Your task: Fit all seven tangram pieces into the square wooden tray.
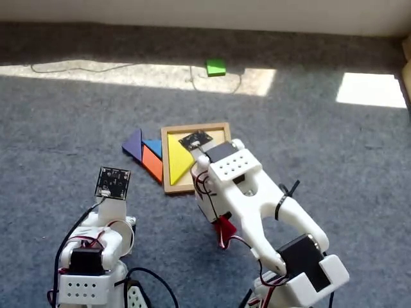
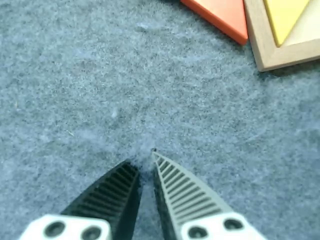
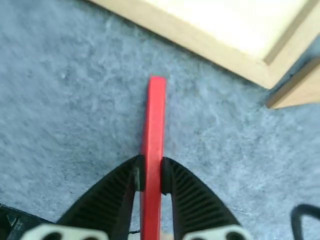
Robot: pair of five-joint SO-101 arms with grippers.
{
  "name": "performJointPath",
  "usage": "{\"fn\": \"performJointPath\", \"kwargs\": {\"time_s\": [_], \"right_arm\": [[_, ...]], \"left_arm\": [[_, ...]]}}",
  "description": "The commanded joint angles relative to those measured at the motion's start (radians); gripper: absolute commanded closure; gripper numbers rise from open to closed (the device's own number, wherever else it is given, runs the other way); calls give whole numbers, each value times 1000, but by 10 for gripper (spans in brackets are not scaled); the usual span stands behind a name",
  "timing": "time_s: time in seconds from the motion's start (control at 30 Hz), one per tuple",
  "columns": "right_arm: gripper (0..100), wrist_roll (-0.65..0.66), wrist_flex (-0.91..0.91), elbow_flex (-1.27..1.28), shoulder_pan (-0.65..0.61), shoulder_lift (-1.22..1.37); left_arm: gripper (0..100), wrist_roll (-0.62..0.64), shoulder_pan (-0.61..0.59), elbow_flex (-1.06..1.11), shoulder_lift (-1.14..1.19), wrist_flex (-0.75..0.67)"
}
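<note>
Red piece (image 3: 155, 115) is held edge-on, clamped between the fingers of the right gripper (image 3: 151, 167). Grey carpet (image 3: 65, 100) is seen underneath. A corner of the wooden tray (image 3: 200, 42) is seen just beyond the piece's tip, apart from it.

The tray (image 1: 176, 129) lies mid-carpet (image 1: 321, 147), with a large triangle (image 1: 176, 160) in it along its left rim. Outside that rim lie three pieces: a parallelogram (image 1: 153, 165) against the rim, a smaller piece (image 1: 154, 147) behind it, and another (image 1: 133, 145) leftmost. Before the tray's near edge, the right gripper (image 3: 152, 167) has a thin piece (image 3: 155, 115) on edge between its jaws
</note>
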Motion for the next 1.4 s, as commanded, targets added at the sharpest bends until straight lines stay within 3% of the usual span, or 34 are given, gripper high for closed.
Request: {"fn": "performJointPath", "kwargs": {"time_s": [0.0,0.2,0.6,1.03,1.23,1.37], "right_arm": [[991,2,10,22,-19,-4],[991,-6,10,22,-93,-2],[991,-6,-27,13,-91,222],[991,3,65,-44,15,-209],[991,190,15,-122,16,-295],[991,233,-130,-127,16,-295]], "left_arm": [[994,-3,-8,21,-22,3],[994,-3,-8,21,-22,3],[994,-3,-8,21,-22,3],[994,-3,-8,21,-22,3],[994,-3,-8,21,-22,3],[994,-3,-8,21,-22,3]]}}
